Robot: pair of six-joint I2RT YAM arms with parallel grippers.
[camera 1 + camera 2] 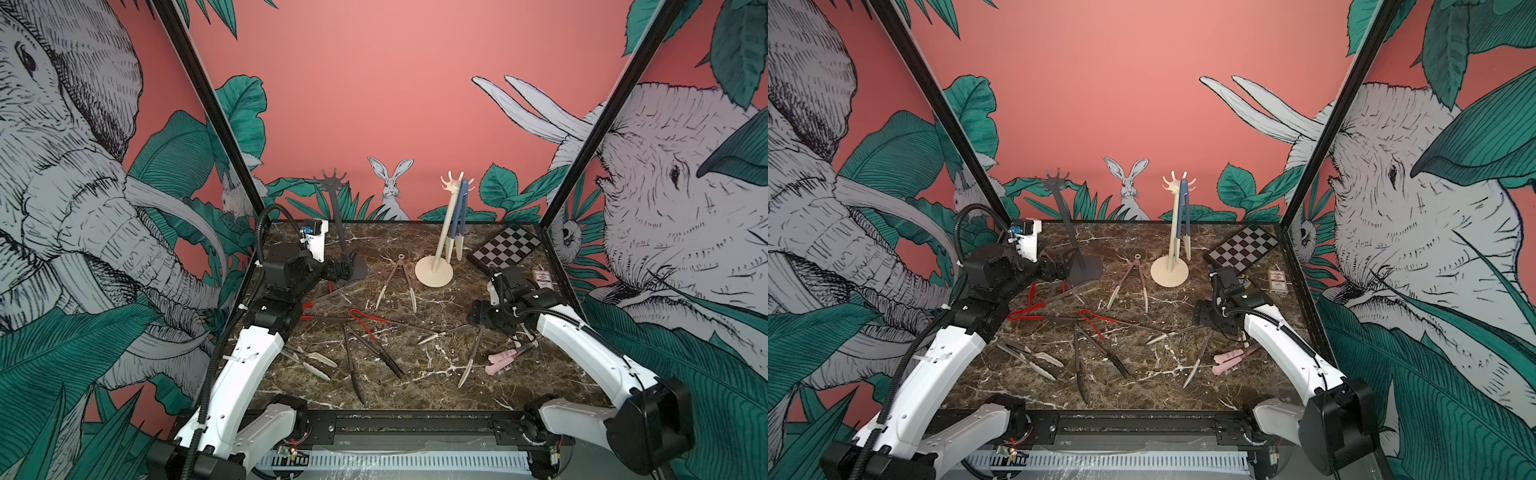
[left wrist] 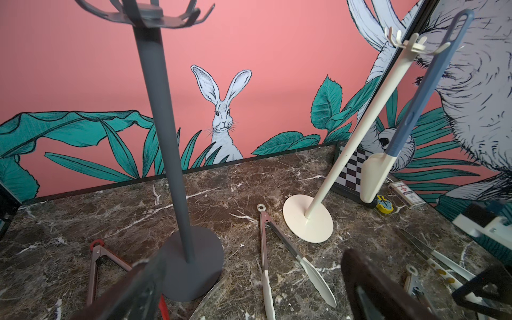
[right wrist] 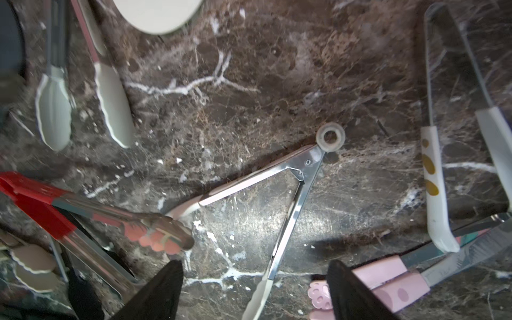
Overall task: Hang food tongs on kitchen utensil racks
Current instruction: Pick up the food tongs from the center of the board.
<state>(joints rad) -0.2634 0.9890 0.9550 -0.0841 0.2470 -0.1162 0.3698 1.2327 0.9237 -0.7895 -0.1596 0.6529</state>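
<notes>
While both arms are reaching over the table (image 1: 419,386), the blue tongs (image 1: 461,216) are hanging from the cream rack (image 1: 445,226) in both top views, and the grey rack (image 1: 340,226) is standing to its left (other tongs (image 1: 370,353) are lying scattered on the table). The left gripper (image 1: 347,270) is hanging high beside the grey rack's pole. The right gripper (image 1: 478,318) is hanging over the steel tongs (image 1: 471,359), near the pink tongs (image 1: 505,357).

Left wrist: the jaws are standing wide apart, gripping nothing. The grey rack (image 2: 166,133) is rising just beyond one finger (image 2: 138,288).

Right wrist: the fingers (image 3: 166,288) are standing apart, straddling one arm of the steel tongs (image 3: 289,221) without visibly touching it. The red tongs (image 3: 36,202) are lying alongside.
</notes>
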